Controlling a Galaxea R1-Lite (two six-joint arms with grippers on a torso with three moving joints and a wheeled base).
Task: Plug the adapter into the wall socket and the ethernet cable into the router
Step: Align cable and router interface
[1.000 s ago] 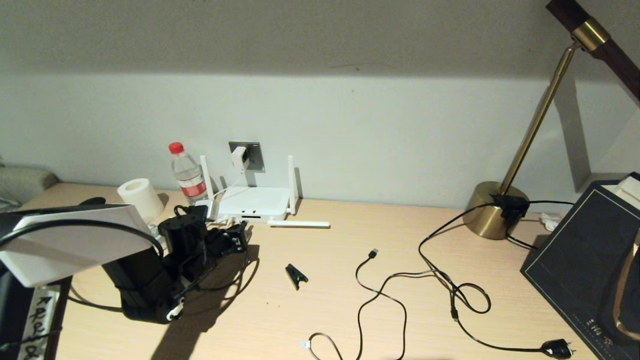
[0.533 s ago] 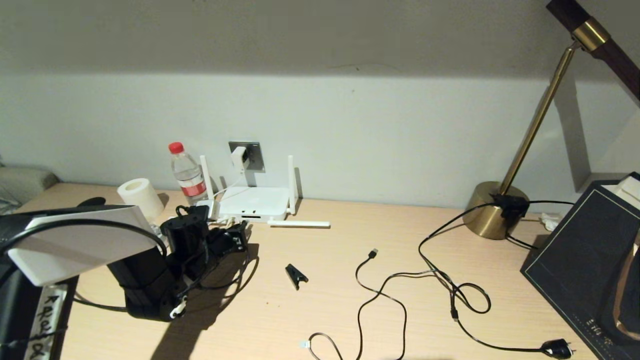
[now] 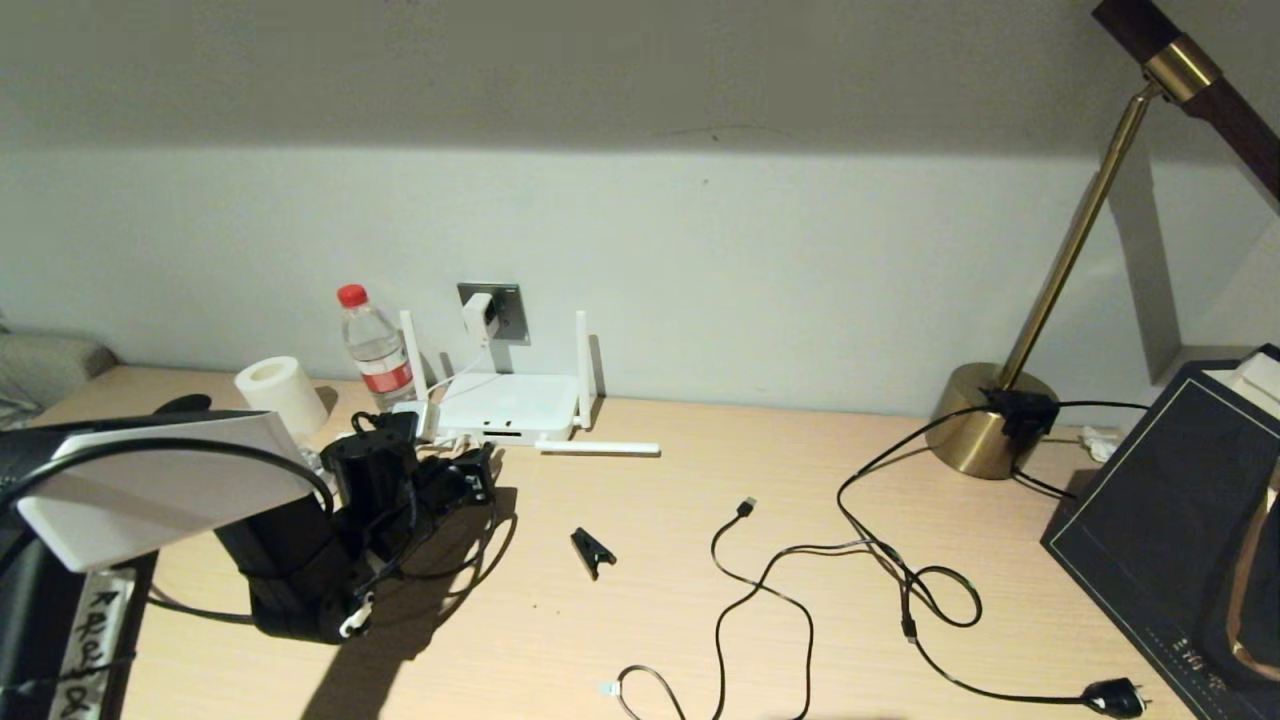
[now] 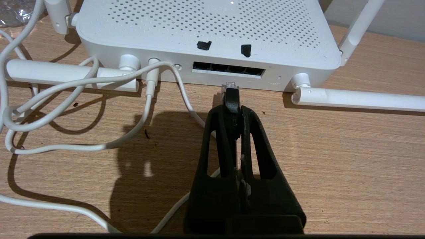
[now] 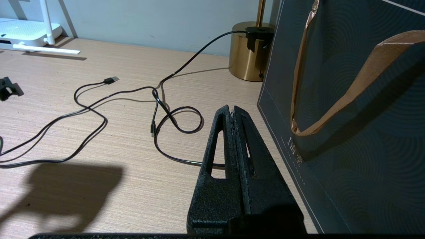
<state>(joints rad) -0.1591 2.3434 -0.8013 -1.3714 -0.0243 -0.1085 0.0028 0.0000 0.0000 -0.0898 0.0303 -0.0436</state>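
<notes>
My left gripper (image 4: 232,111) is shut on the black ethernet cable (image 4: 231,99) just behind its tip. The clear connector sticks out in front of the fingers, a little short of the dark port slot (image 4: 229,69) of the white router (image 4: 206,30). In the head view the left gripper (image 3: 470,480) sits low on the desk before the router (image 3: 510,405). The white adapter (image 3: 478,315) sits in the grey wall socket (image 3: 512,312), and its thin white cord (image 4: 99,79) runs to the router. My right gripper (image 5: 231,109) is shut on nothing, parked beside a dark bag.
A water bottle (image 3: 375,345) and a paper roll (image 3: 280,395) stand left of the router. A black clip (image 3: 592,550), a thin USB cable (image 3: 745,508) and a black plug (image 3: 1115,697) lie mid-desk. A brass lamp base (image 3: 985,420) and the dark bag (image 3: 1170,520) stand right.
The left forearm has shifted slightly to the right. The gripper with the cable stays almost in the same place before the router. The right arm has not moved.
</notes>
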